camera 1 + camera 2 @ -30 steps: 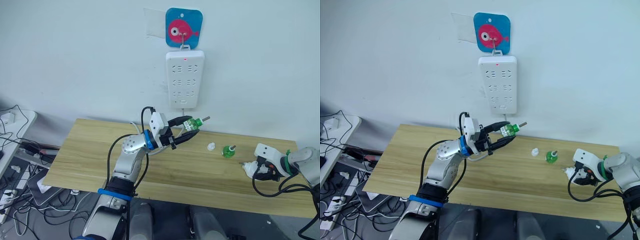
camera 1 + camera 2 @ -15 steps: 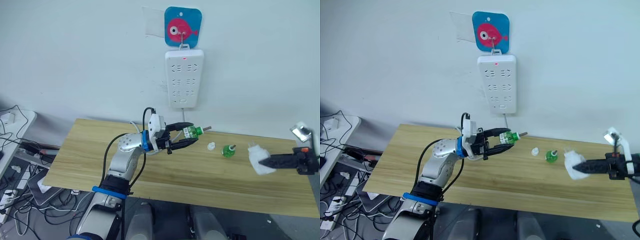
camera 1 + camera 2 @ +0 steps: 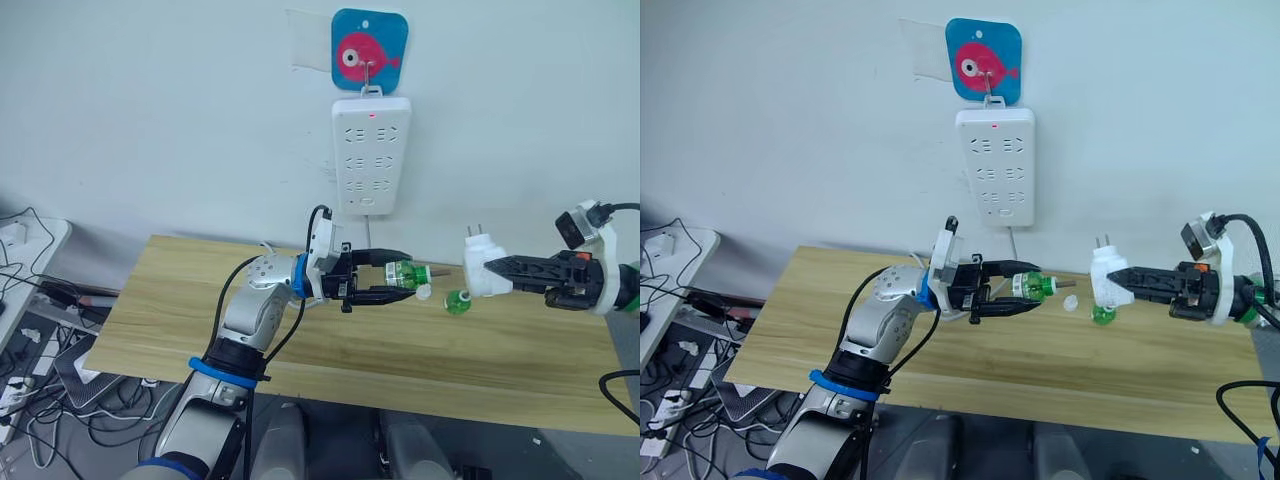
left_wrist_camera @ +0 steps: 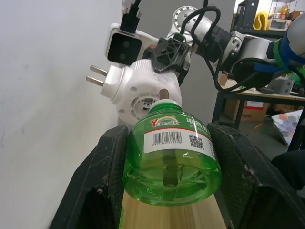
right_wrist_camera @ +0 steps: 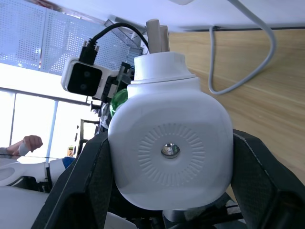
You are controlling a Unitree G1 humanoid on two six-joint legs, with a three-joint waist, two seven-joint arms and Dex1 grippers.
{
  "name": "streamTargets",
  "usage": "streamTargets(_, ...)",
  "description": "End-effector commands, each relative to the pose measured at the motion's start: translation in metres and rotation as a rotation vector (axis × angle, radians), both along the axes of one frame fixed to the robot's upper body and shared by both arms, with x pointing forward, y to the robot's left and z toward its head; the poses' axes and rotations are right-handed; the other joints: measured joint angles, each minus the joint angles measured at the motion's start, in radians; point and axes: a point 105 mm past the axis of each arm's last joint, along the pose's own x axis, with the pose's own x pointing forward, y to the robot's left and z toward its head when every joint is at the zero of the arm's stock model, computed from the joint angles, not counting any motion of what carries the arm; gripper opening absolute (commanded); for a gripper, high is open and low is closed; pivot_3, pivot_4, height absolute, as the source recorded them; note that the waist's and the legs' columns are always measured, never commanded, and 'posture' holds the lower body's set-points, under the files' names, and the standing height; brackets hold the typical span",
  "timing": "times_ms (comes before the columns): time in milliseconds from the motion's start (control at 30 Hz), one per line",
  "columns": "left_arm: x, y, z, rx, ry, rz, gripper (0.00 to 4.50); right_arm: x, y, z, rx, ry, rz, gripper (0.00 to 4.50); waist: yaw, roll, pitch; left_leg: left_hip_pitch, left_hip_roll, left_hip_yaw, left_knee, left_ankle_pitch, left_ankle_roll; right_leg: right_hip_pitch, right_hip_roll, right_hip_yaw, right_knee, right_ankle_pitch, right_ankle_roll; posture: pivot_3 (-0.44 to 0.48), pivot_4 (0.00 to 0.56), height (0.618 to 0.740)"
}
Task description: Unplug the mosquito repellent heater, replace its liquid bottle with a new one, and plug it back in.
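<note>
Pale wall [image 3: 150, 120] behind a wooden table [image 3: 170, 300], cables [image 3: 30, 330] on the floor.

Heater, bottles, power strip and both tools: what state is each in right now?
Heater: unplugged, held off the table in the right tool, prongs pointing up.
Green bottle: uncapped, held level in the left tool, wick toward the heater, not yet inserted.
Second green bottle: upright on the table.
Small white cap: lying loose on the table.
Power strip: hanging on the wall, red light on, sockets empty.
</note>
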Motion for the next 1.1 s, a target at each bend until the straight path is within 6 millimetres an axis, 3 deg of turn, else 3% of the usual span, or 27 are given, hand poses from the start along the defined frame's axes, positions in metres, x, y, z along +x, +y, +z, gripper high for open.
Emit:
streamTargets(33,-0.005,-0.002,0.007,-0.018,-0.033,-0.020,2.24,-0.005,0.003,0.015,0.042,-0.036,0.018,2.98,0.000,0.000,0.000,0.000,0.000,0.000,0.000,0.000,0.000,0.000,0.000,0.000,0.000,0.000,0.000,0.005,0.249,0.740)
streamTargets(467,-0.002,-0.008,0.006,-0.027,-0.028,-0.011,2.24,-0.009,0.026,0.019,0.082,-0.055,0.022,2.98,-0.001,0.000,0.000,-0.001,0.001,0.000,0.000,0.000,0.000,-0.001,0.001,0.000,0.000,0.000,0.000,0.006,0.251,0.740)
streamTargets(1100,-0.006,-0.011,0.010,-0.036,-0.045,-0.034,2.24,-0.012,0.033,0.013,0.060,-0.049,0.038,2.98,0.000,0.000,0.000,-0.002,0.001,0.000,0.000,0.000,0.000,-0.002,0.001,0.000,0.000,0.000,0.000,0.013,0.237,0.740)
